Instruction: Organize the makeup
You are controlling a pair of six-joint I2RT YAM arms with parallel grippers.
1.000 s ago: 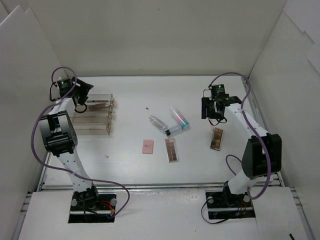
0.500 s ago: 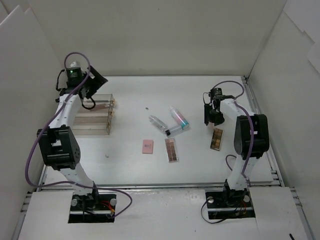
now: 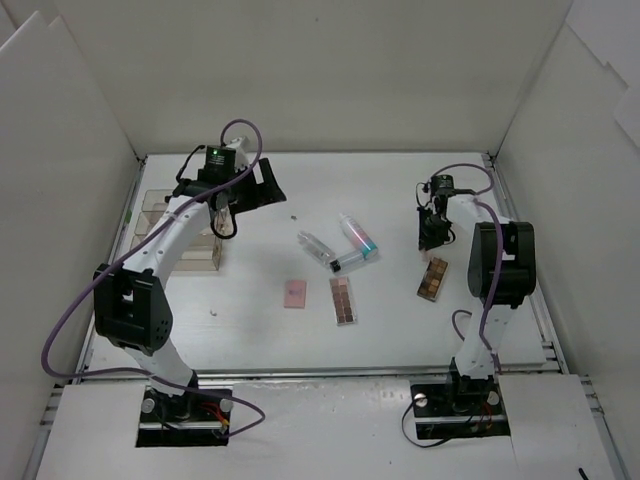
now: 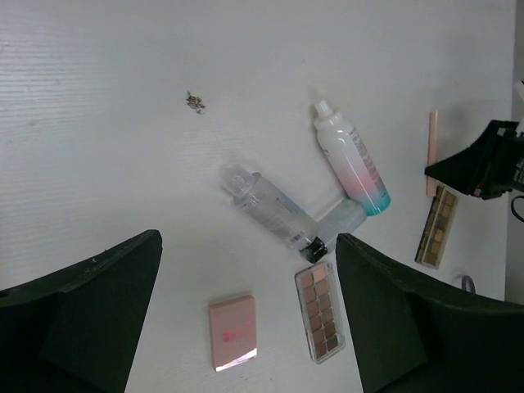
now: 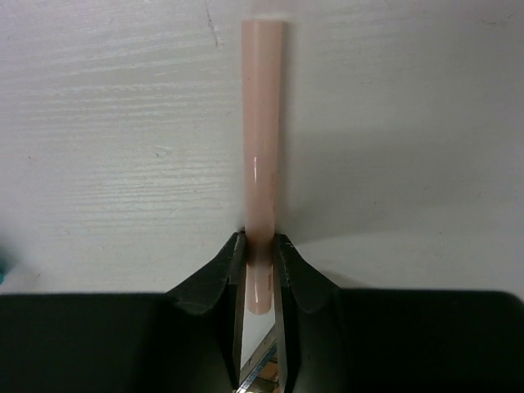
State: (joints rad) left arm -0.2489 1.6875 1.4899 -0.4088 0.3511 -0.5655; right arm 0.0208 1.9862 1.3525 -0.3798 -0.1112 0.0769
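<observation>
**Top view.** The right hand point(image 3: 432, 234) is down on the tabletop point(image 3: 390, 180) at the right side. A long brown palette point(image 3: 433, 279) lies just beside it at 6 o'clock. The thing it has hold of is too small to make out here. The left hand point(image 3: 256, 192) hangs above the tabletop at 3 o'clock of the clear box point(image 3: 150, 210), and from here I cannot tell how wide it stands.

**Left wrist view.** The left hand's fingers point(image 4: 82, 311) are spread wide with nothing between them. Below them lie the pink-and-blue tube point(image 4: 354, 164), a clear bottle point(image 4: 268, 213), a pink compact point(image 4: 232, 332) and a second palette point(image 4: 321, 311). The pink stick point(image 4: 433, 151) lies at 3 o'clock of the tube, with the dark right hand touching its lower end.

**Right wrist view.** The jaws are closed on the pink stick's near end, and the rest of it runs away toward 12 o'clock, flat on the tabletop.

The step in hand looks like lifting this stick to carry it to the box. Because the grip sits at the very end, the long free part could swing or slip. A straight, slow rise should keep it level. The wrist should stay steady until the stick is clear of the palette.
</observation>
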